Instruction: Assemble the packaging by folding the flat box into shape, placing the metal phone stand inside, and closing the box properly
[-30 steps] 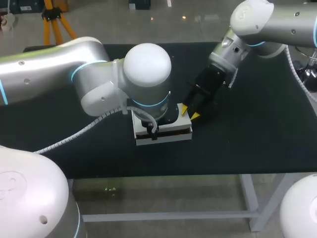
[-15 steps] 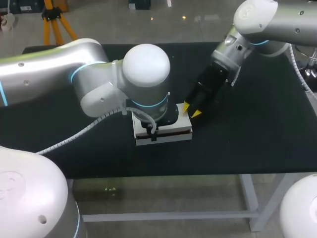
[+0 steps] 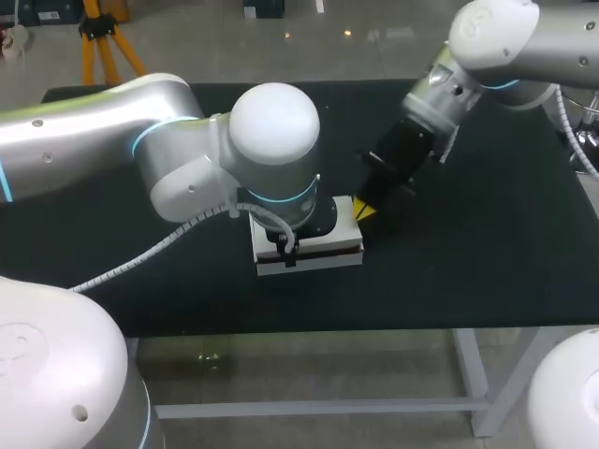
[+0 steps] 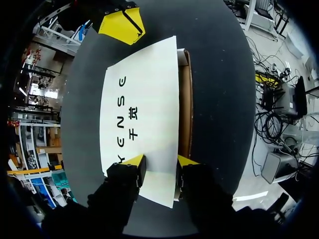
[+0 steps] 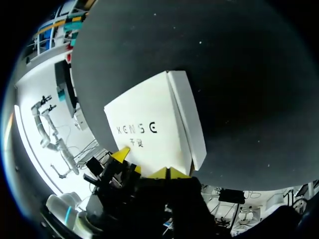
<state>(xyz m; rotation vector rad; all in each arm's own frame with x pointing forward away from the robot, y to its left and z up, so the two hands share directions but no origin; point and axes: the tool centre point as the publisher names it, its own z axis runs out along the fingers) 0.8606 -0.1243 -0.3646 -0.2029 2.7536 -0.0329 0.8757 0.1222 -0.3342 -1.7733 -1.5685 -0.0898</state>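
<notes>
Right gripper (image 3: 365, 210) fingers drew together, yellow tips seemingly meeting at box (image 3: 328, 254) right end. Right arm (image 3: 440, 94) shifted slightly toward table (image 3: 487, 271) far right corner.

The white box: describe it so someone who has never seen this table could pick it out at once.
On the black table, look near the middle, under the left arm's wrist. The white box lies there, dark lettering on its lid, the right gripper at its corner; it is the only box on the table.

My left arm (image 3: 112, 131) reaches toward the middle, wrist pointing down, left gripper (image 4: 159, 162) with fingers slightly apart. My right arm (image 3: 524, 42) slants down, right gripper (image 3: 365, 210) pinched closed.
</notes>
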